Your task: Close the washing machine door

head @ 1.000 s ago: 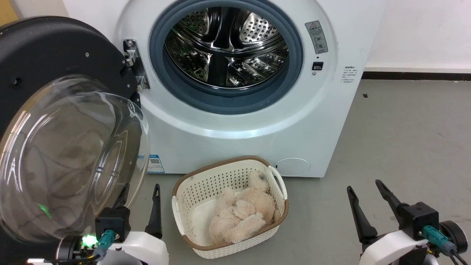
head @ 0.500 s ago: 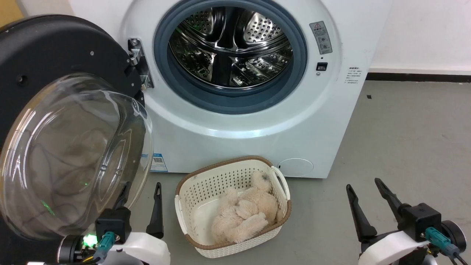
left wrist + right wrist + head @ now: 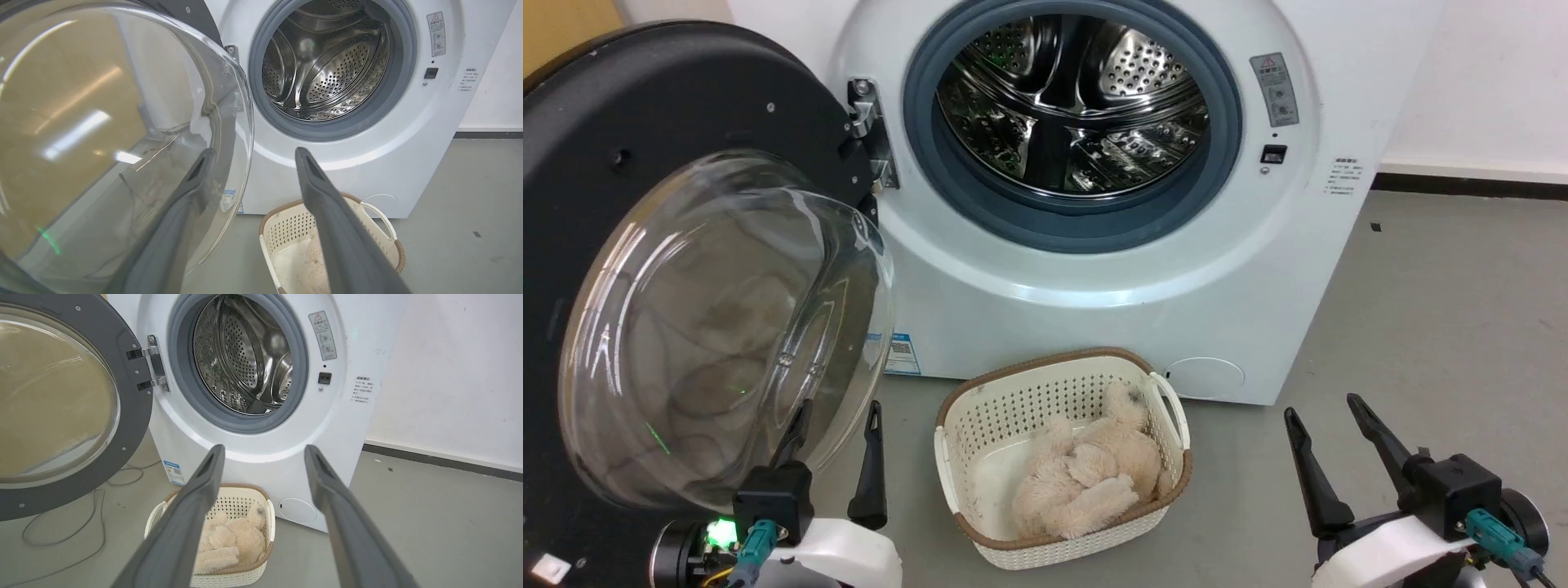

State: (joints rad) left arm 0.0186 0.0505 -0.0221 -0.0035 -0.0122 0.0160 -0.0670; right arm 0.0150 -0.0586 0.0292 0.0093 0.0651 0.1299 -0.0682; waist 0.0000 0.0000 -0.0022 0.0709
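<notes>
While the large round black-rimmed door with the bulging clear glass bowl [image 3: 711, 310] stands swung wide open on its metal hinge [image 3: 870, 131], out to the left of the white front-loading washing machine [image 3: 1094, 302], no part of the closing is done; left gripper [image 3: 840, 408] sits low by the bowl's lower edge, fingers apart, holding nothing; in the left wrist view one finger shows through the glass and the bowl's edge runs between the two; touching or not, can't tell; right gripper [image 3: 1321, 406] well off to the right, fingers apart, empty.

Risks, my read: push on the slick curved glass and the fingertip likely slides off; a finger straddling the bowl could get trapped against the grey-blue rubber gasket [image 3: 1078, 237] as the door swings home; weak push, latch may not catch.

Around: cream perforated basket with brown rim [image 3: 1045, 362] holding a beige plush toy [image 3: 1086, 474], on the floor just before the machine; low, so probably under the swing path, not certain; loose cable [image 3: 61, 539] on the floor by the door.
</notes>
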